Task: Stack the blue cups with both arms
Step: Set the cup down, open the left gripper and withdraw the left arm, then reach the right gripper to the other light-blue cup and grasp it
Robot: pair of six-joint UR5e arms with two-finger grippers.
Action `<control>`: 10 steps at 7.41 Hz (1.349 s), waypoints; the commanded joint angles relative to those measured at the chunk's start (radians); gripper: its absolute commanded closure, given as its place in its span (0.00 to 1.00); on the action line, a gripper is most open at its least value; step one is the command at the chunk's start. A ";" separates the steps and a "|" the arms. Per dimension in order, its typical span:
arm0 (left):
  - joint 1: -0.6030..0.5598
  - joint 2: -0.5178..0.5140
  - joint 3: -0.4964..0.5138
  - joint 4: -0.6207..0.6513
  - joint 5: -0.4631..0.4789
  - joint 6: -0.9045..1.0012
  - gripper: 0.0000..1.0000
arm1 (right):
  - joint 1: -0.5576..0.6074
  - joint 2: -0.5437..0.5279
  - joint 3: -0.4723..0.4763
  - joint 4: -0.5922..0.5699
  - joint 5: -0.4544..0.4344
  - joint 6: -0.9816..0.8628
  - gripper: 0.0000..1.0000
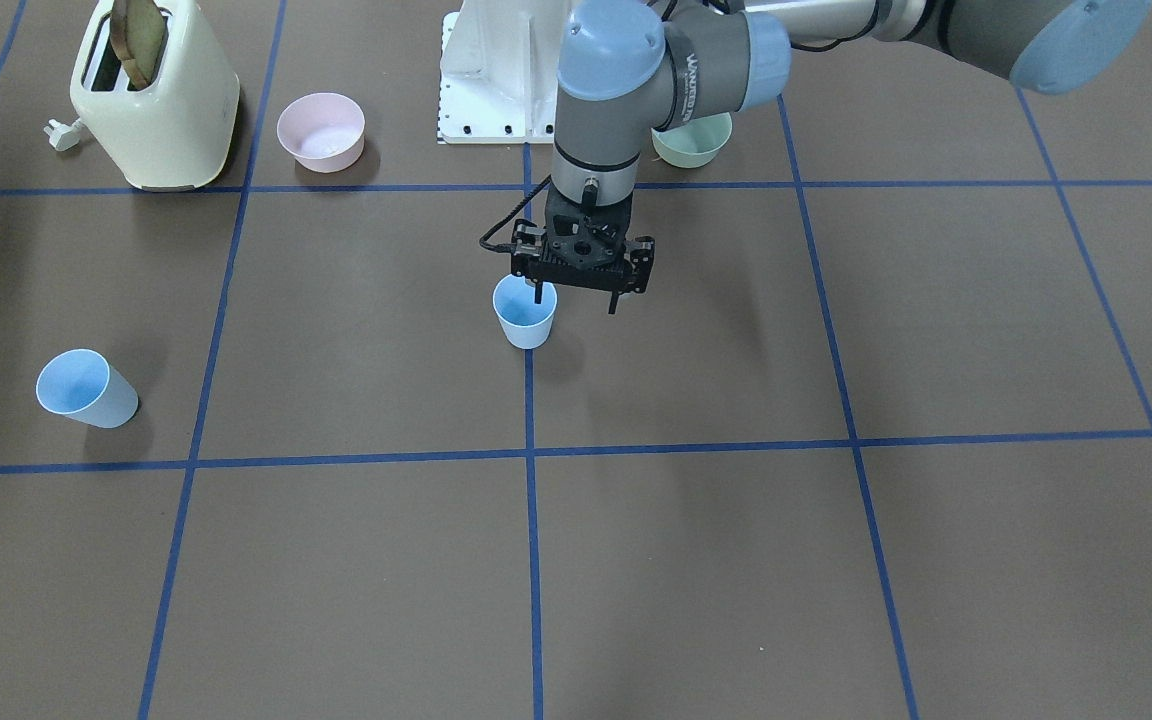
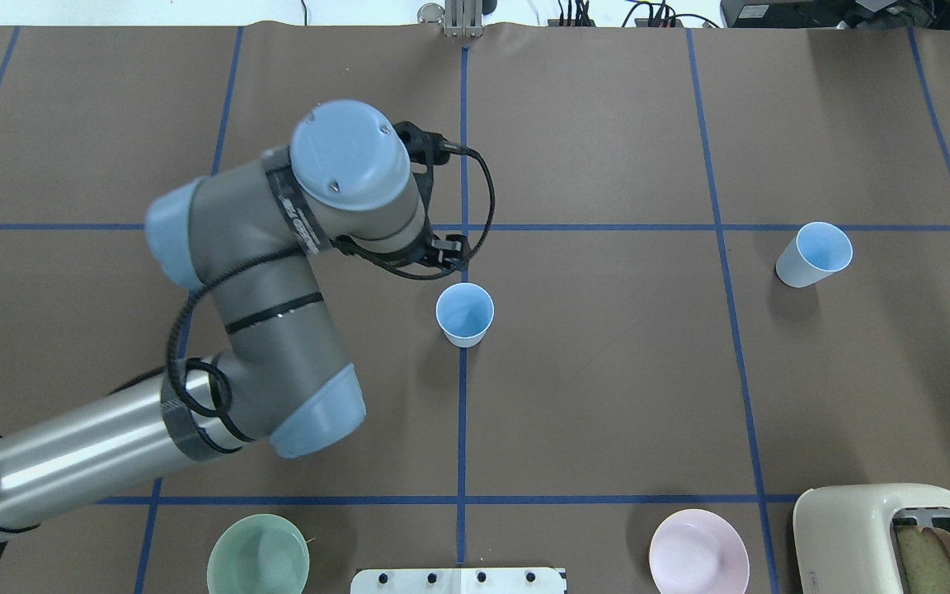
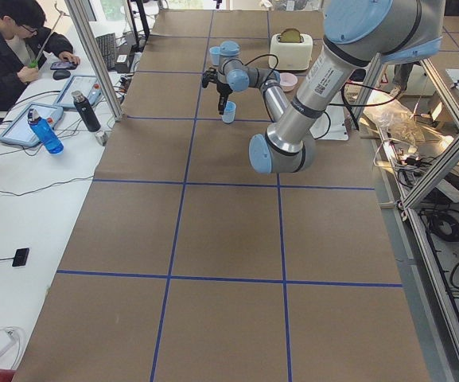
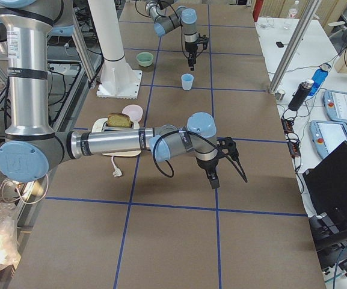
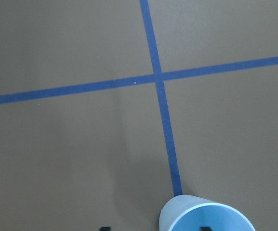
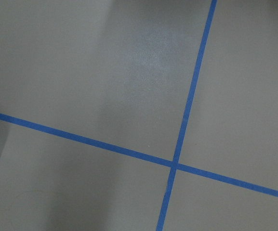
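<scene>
One blue cup [image 1: 524,318] stands upright at the table's middle on a tape line; it also shows in the overhead view [image 2: 464,313] and at the bottom of the left wrist view [image 5: 204,217]. My left gripper [image 1: 576,302] is open and points down at it, with one fingertip [image 1: 538,296] over the cup's mouth and the other outside its wall. The second blue cup [image 1: 86,388] stands apart, also seen in the overhead view [image 2: 813,254]. My right gripper [image 4: 212,176] hangs above bare table; it is open.
A cream toaster [image 1: 156,100] with toast, a pink bowl [image 1: 321,130], a mint-green bowl [image 1: 693,140] and the white pedestal [image 1: 496,80] stand along the robot's side. An operator [image 3: 14,48] sits beside the table's far edge.
</scene>
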 commanded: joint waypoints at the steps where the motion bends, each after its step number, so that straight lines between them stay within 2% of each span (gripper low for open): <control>1: -0.192 0.100 -0.193 0.209 -0.125 0.273 0.01 | 0.000 0.007 0.010 0.000 0.027 0.040 0.00; 2: -0.334 0.184 -0.210 0.211 -0.217 0.463 0.01 | -0.018 0.010 0.035 0.000 0.068 0.107 0.00; 3: -0.495 0.272 -0.201 0.213 -0.306 0.673 0.01 | -0.058 0.010 0.067 0.000 0.069 0.184 0.00; 5: -0.758 0.471 -0.126 0.202 -0.399 1.124 0.01 | -0.168 0.010 0.137 0.000 0.054 0.366 0.00; 6: -0.869 0.537 -0.058 0.199 -0.437 1.249 0.01 | -0.223 0.010 0.153 0.000 0.026 0.409 0.00; 7: -0.924 0.608 -0.011 0.206 -0.439 1.302 0.01 | -0.266 0.010 0.158 0.000 0.012 0.423 0.00; 8: -0.981 0.636 0.044 0.197 -0.435 1.317 0.01 | -0.294 0.010 0.158 0.000 0.012 0.422 0.00; 9: -1.044 0.674 0.069 0.190 -0.441 1.327 0.01 | -0.326 0.009 0.155 0.000 0.002 0.422 0.00; 10: -1.046 0.702 0.061 0.190 -0.439 1.327 0.01 | -0.362 0.010 0.129 0.000 -0.027 0.416 0.00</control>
